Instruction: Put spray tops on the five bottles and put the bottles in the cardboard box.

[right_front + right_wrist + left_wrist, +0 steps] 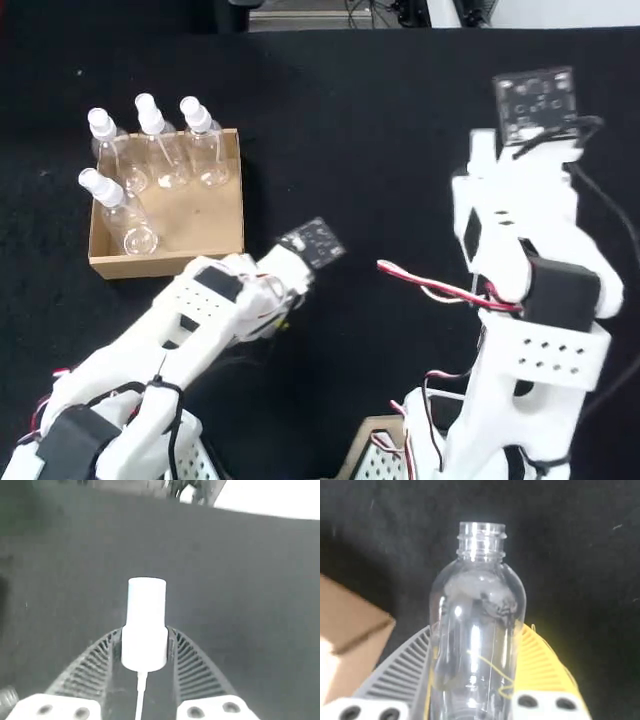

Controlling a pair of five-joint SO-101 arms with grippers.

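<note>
Four clear bottles (160, 150), each wearing a white spray top (149, 112), stand in your cardboard box (150, 265): three in a row along the far wall and one toward the front left. One more bottle (477, 605), its threaded neck bare, is clamped between the jaws of your left gripper (477, 630). One loose spray top (146, 625) is pinched in your right gripper (145, 632), with its thin dip tube (141, 695) trailing back toward the wrist. Everything sits over a black table (380, 130). Past its far edge you may be seeing cables (370, 12), but it is too dim to be sure. Your left arm (200, 320) ends just off the box's near right corner, and your right arm (530, 300) stands well apart from it.
</note>
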